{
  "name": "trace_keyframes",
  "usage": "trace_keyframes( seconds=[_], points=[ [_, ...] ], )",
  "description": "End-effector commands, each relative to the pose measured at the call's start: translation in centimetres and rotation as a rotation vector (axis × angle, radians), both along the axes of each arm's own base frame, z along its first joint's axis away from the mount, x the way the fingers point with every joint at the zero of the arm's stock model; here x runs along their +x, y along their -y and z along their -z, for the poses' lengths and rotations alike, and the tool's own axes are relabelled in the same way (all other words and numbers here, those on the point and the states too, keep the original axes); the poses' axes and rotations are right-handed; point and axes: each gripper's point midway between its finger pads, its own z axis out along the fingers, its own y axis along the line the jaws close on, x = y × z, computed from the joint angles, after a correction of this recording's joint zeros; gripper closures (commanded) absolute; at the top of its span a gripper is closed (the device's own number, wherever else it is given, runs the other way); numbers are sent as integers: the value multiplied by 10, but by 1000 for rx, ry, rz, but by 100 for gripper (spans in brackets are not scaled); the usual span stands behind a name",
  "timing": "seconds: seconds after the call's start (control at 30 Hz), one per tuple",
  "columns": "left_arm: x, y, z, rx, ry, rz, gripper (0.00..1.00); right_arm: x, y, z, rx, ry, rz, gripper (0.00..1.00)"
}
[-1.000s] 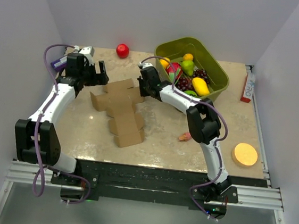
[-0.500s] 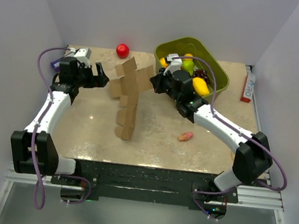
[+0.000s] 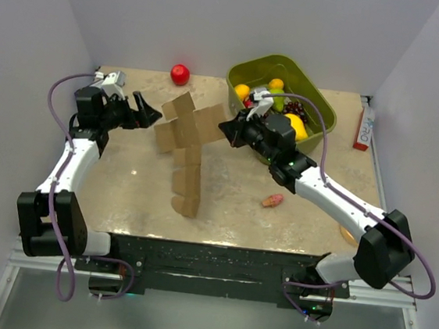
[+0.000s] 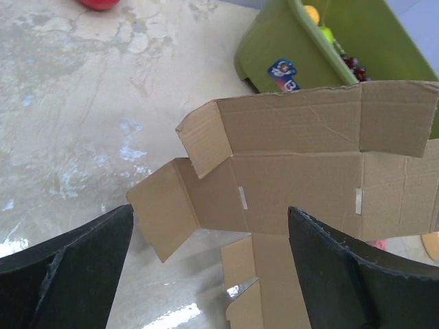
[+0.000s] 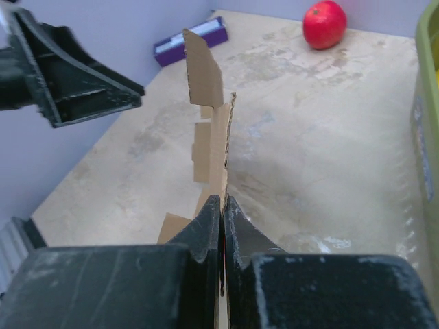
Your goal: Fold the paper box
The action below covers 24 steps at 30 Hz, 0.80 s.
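The paper box (image 3: 186,141) is an unfolded brown cardboard cut-out with its flaps spread. It stands nearly upright on the desk (image 3: 123,186), just to the left of the green bin (image 3: 324,103) in the top view. Its narrow lower end rests on the desk, on the side of the bin nearer the arm bases, and its wide upper part is raised off the surface.

The right claw (image 3: 227,130) sits between the bin and the cardboard. The right wrist view shows its fingers pressed together on the sheet's edge, pinching the cut-out so that it rises edge-on ahead of the camera.

The left claw (image 3: 150,112) is on the far side of the cardboard from the bin. It is spread wide and apart from the sheet, and it faces the flat side. In the left wrist view the flaps fill the gap between its two dark fingers (image 4: 68,267), with the bin's wall behind them.

The bin holds mixed fruit. A red apple (image 3: 180,74) lies on the desk left of the bin, near the back wall. A small pink item (image 3: 272,200) lies on the bin's near side. A red-and-white slim box (image 3: 363,124) stands at the bin's right, against the side wall. A purple-and-white flat box (image 5: 192,40) lies well to the bin's left, beyond the cardboard.
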Motion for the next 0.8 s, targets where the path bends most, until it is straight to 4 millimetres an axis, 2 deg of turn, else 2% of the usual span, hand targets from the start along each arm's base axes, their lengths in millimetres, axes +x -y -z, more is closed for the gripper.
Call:
trace_keyframes(
  seconds=[0.0, 0.13, 0.4, 0.6, 0.77],
  points=[
    [-2, 2, -26, -91, 94, 55, 2, -12, 4, -49, 152, 63, -67, 100],
    [-3, 0, -28, -95, 104, 53, 2, -16, 9, -61, 208, 61, -113, 100],
    [-13, 18, -47, -168, 179, 162, 2, -29, 4, -74, 228, 62, -225, 100],
    [-12, 16, -42, -175, 164, 152, 4, -47, 1, -83, 263, 57, -326, 100],
    [-13, 19, -43, -195, 161, 164, 5, -54, 2, -89, 276, 60, -358, 100]
  ],
)
